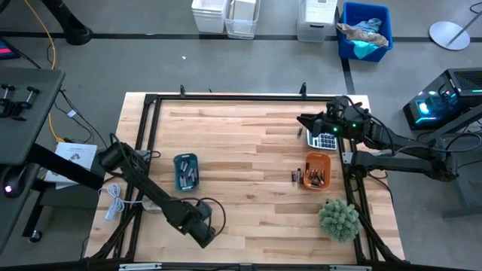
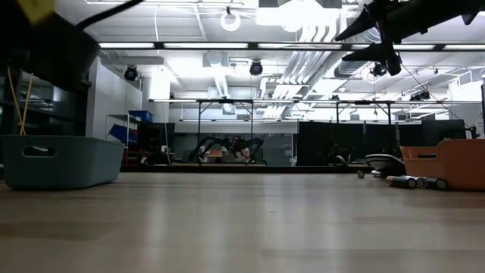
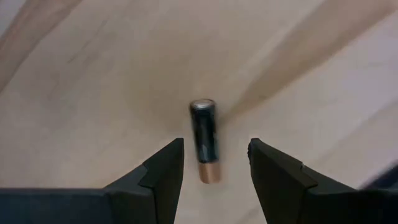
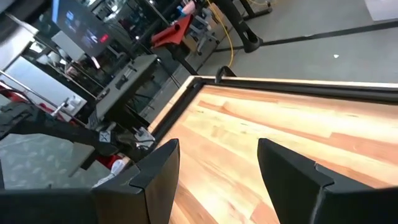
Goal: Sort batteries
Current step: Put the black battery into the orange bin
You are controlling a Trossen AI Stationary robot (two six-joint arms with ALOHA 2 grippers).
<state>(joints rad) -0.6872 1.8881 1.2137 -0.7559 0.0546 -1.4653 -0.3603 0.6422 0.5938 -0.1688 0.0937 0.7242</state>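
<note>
Dark left fingers [image 3: 152,180] straddle, spread apart, a black copper-ended battery [image 3: 204,140] lying loose on the pale wooden surface [image 3: 93,93]; closing off-centre could roll it away, while the right gripper [image 4: 217,174], beyond that battery, waits parted.

I work in a robotics lab: beyond my pale wooden worktable [image 1: 248,143] stand more black-framed robot benches [image 2: 227,129] under exposed white ceiling ducts [image 2: 295,57].
</note>
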